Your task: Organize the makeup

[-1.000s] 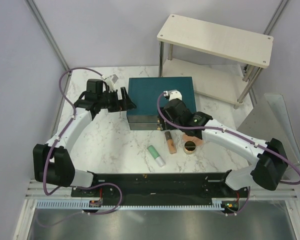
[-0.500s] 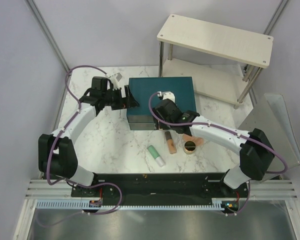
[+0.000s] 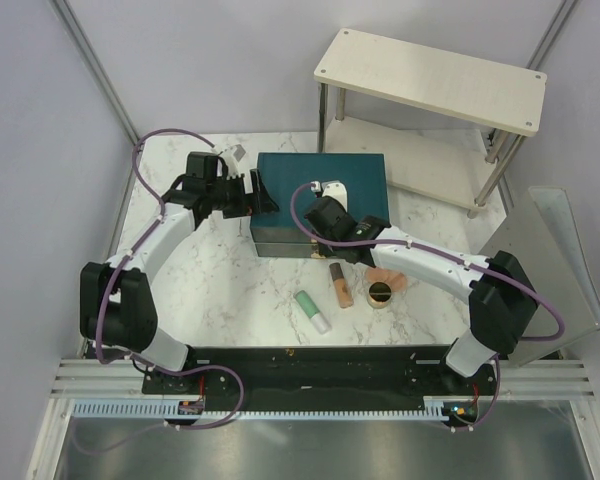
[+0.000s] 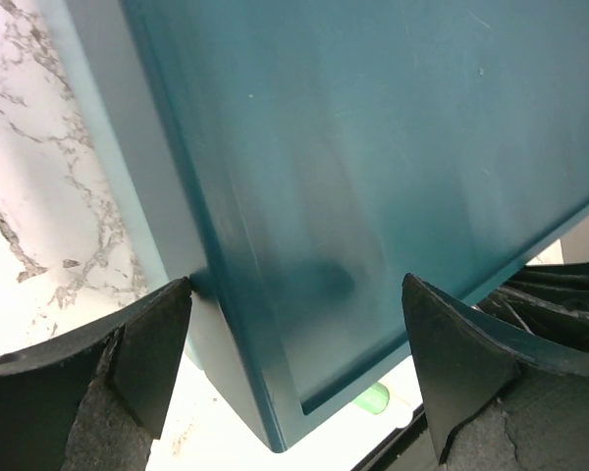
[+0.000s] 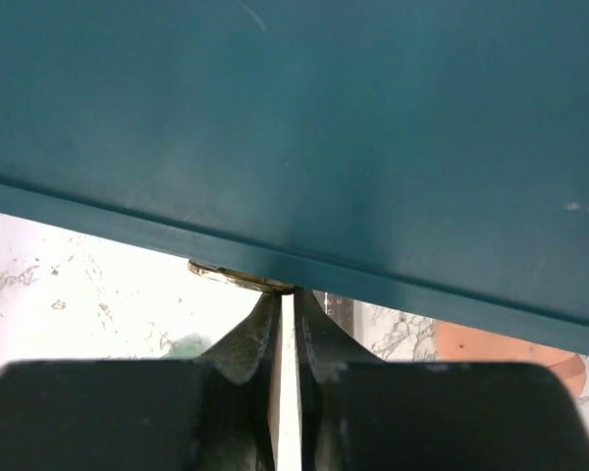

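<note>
Movement in the last second is all in the arms: the right gripper [image 5: 286, 294] has moved only slightly at the near face of the teal box [image 3: 325, 180], and the left gripper [image 4: 296, 292] has come closer to the box's left side. The right gripper is now closed almost fully, with its tips at the gold clasp of the box's lid; I judge that it pinches it. The left gripper is wide open, one finger at the left wall and one over the top, so it seems to hold the box steady. This means the box's lid is probably about to be opened, and no makeup is put away yet.

All the makeup lies on the desk [image 3: 210, 290] just near of the box. The green tube [image 3: 313, 311] lies with its long axis from far-left to near-right, white cap at the near-right end. The tan tube [image 3: 339, 286] lies almost far to near, dark cap toward the box. The compact is right of it, with the pink pads [image 3: 395, 280] just beside it.
</note>
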`<state>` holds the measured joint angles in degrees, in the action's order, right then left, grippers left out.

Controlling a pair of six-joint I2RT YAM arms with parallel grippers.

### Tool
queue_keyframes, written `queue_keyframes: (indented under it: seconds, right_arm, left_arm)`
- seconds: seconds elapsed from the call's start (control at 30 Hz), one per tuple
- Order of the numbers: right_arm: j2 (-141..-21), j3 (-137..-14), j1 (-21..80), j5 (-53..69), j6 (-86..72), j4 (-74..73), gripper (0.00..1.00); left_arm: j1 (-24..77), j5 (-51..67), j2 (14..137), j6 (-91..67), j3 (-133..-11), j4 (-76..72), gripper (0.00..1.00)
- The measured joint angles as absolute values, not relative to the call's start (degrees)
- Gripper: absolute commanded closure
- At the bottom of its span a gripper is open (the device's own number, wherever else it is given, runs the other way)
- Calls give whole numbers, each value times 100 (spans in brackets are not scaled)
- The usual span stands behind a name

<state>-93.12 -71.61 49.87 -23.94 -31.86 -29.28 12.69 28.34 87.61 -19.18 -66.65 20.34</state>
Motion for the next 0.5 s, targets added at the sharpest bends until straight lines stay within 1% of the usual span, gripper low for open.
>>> queue_keyframes:
  seconds: [0.07, 0.1, 0.23, 0.27, 0.33, 0.37, 0.47, 0.5]
  right_arm:
    - [-9317, -7164, 4976, -2392, -3194, -2961, 99]
    - [-9317, -7164, 4976, -2394, -3199, -2982, 100]
    - [-9317, -7170, 4978, -2383, -3197, -3015, 100]
    - [-9317, -7170, 4978, -2383, -3197, -3017, 96]
    - [-9317, -7170, 4978, -2383, -3199, -3020, 84]
    - [-9317, -7170, 4978, -2381, -3208, -3020, 68]
    - [-9317, -7170, 4978, -2320, -3273, -2945, 46]
    - [-9317, -7170, 4978, -2292, -3301, -2910, 43]
  left_arm:
    - [1275, 2794, 8785, -1918, -6676, 2034, 7]
    - [1278, 2783, 8794, -1918, -6676, 2038, 7]
    - [1299, 2729, 8890, -1918, -6685, 2043, 7]
    - [1302, 2722, 8910, -1918, -6685, 2043, 7]
    - [1310, 2707, 8958, -1918, -6692, 2051, 7]
    - [1313, 2703, 8969, -1918, -6692, 2056, 7]
    - [1321, 2698, 9004, -1918, -6713, 2082, 7]
    - [1323, 2698, 9011, -1918, -6722, 2088, 7]
